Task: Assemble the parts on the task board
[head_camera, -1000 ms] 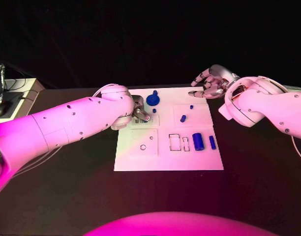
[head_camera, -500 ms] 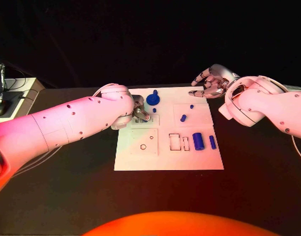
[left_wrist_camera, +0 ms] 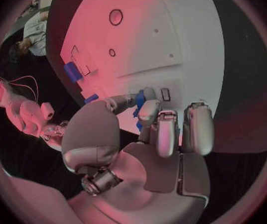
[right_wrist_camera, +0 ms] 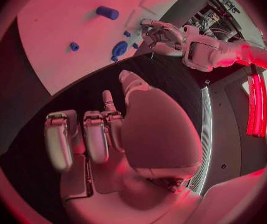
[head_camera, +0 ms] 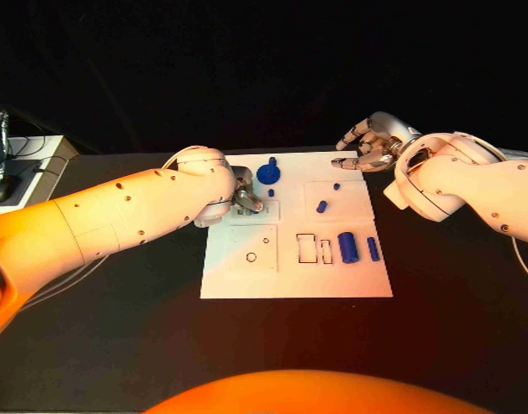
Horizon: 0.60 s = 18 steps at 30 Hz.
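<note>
No visible shift: left hand fingers curled over task board left-centre, grasp unclear; right hand apart, empty, upper right. Assembly stalled.

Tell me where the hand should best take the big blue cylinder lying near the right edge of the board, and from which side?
Probably across the middle of the big blue cylinder, from above. It lies flat on the task board, its long sides exposed, with a thinner blue piece close beside it.

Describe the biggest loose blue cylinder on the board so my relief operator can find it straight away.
Start at the white task board. On its right half, beside the empty rectangular slots, lies the large blue cylinder. It is much thicker than the slim blue pin lying just to its right.
</note>
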### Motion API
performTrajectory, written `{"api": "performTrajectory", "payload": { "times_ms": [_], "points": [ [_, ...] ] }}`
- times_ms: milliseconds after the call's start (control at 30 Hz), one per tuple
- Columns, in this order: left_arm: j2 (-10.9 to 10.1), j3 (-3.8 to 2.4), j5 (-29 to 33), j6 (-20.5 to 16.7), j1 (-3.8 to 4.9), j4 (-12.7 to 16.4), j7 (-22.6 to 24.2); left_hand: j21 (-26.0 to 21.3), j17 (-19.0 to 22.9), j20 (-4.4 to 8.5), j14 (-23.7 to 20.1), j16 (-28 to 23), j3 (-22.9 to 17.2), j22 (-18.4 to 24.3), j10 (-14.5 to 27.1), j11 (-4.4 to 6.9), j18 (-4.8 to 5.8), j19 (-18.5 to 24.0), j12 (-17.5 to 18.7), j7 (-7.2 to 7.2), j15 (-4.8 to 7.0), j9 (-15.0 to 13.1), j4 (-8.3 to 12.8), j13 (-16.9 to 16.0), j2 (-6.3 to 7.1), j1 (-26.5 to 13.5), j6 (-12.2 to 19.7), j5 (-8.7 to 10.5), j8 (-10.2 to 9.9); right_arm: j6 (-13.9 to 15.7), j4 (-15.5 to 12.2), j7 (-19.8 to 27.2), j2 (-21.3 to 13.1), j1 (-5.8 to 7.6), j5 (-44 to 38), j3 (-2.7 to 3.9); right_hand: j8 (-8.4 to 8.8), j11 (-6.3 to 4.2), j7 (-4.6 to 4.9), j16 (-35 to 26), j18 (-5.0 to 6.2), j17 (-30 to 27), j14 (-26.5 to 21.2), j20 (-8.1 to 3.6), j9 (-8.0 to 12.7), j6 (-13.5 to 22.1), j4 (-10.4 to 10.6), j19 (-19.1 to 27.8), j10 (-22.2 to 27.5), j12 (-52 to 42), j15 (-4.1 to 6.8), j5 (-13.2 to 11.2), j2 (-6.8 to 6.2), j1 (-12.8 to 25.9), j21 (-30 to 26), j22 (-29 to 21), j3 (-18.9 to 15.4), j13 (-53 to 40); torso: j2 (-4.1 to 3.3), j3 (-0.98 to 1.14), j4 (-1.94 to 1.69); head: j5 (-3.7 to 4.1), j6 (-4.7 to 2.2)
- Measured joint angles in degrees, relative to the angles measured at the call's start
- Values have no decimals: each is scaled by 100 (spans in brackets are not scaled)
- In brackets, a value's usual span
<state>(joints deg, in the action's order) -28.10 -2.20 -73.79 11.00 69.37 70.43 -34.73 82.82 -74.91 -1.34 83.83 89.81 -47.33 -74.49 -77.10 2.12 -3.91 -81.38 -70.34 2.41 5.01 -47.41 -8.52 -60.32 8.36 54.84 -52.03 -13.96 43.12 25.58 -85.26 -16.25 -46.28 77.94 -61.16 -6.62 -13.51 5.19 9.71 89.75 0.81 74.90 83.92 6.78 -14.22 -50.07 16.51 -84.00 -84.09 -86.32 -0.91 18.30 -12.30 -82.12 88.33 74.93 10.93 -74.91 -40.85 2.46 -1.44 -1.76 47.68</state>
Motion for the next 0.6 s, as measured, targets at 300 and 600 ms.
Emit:
{"api": "performTrajectory", "payload": {
  "times_ms": [300,600],
  "points": [
    [10,-1,4,7,0,-20,5,0,0,0,0,0,0,1,0,0,0,0,0,-3,0,1,0,5,0,0,4,11,1,-1,1,-1,1,0,-1,0,-44,0,20,0,0,0,0,0,-6,20,0,0,0,0,0,23,16,16,0,-1,0,0,1,0,0,-1,-1],
    [33,-4,63,11,4,-76,16,0,0,0,0,0,71,12,31,-31,0,0,91,-10,0,6,71,133,-48,-50,11,12,-109,-1,4,-1,3,0,-1,0,-44,0,20,0,1,0,0,0,-6,20,0,0,0,0,0,23,24,24,0,-1,0,0,2,4,-3,-5,-2]
  ]
}}
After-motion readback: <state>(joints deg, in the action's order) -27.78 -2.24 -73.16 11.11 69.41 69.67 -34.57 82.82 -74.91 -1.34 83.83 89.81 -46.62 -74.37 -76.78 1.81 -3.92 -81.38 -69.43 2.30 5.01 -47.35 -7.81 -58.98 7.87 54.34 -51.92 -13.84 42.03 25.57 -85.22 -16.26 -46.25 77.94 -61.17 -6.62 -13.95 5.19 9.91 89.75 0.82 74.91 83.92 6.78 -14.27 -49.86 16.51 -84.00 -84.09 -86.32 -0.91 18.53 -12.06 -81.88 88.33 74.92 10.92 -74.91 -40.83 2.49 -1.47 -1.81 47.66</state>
